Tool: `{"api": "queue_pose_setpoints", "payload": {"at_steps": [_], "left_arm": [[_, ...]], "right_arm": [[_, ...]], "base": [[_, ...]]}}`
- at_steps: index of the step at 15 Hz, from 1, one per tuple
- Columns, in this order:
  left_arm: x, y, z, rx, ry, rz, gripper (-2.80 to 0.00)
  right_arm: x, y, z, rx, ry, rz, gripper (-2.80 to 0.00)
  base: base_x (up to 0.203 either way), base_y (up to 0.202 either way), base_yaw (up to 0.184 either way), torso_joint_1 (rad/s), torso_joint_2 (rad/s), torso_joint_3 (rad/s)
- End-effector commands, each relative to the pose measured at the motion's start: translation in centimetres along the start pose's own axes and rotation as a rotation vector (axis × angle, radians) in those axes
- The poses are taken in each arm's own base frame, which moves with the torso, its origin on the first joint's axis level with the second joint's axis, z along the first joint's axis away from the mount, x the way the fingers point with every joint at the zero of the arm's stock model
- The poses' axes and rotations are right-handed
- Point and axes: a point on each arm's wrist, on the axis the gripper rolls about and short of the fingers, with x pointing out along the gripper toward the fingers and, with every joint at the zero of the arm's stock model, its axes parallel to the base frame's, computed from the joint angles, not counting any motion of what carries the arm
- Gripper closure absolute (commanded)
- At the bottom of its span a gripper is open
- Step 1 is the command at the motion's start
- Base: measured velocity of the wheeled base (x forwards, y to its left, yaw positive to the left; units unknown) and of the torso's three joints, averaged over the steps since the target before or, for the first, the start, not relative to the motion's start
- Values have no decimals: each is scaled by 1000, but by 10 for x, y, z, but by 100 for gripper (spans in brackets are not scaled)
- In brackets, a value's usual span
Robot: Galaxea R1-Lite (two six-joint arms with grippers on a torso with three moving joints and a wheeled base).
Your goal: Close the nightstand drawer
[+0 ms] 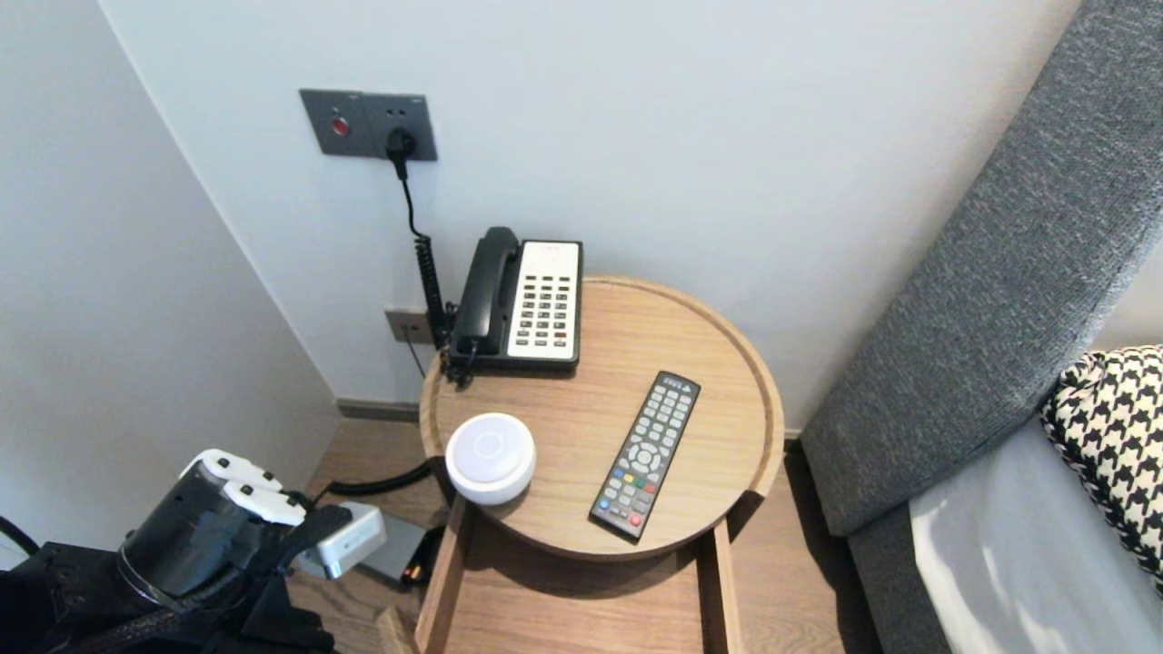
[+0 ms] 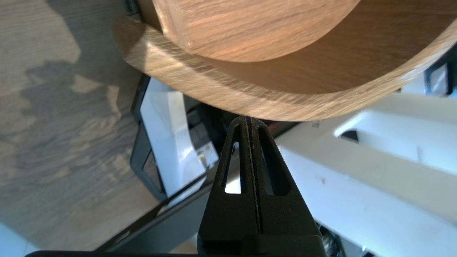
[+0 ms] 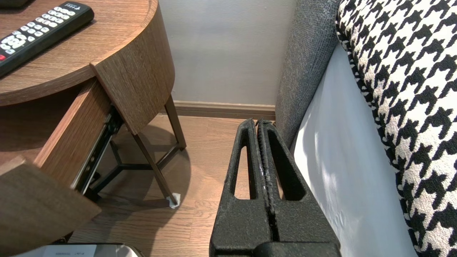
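Observation:
A round wooden bedside table carries a black-and-white desk phone, a white round speaker and a black remote. Its drawer stands pulled out towards me, and I see nothing inside it. My left arm is low at the near left, beside the drawer. In the left wrist view the left gripper is shut with nothing in it, its tips just at the drawer's curved wooden front. The right gripper is shut and empty, hanging over the floor between the table and the bed.
A grey upholstered headboard and a bed with a houndstooth pillow fill the right. The phone's coiled cord runs up to a wall socket. The table's legs stand on wooden floor. A wall closes the left side.

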Motion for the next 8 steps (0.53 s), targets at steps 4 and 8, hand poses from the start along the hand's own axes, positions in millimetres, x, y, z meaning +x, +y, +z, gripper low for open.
{"api": "queue_pose_setpoints", "payload": {"at_steps": [4,8], "left_arm": [[10,0,6,-54,3,0,0],[14,0,14,-79,-42,26,0]], "right_arm": [[2,0,-7,0,25,0,0],[2,0,-7,0,25,0,0]], "base": [[0,0,0,0,0,0],[0,0,0,0,0,0]]}}
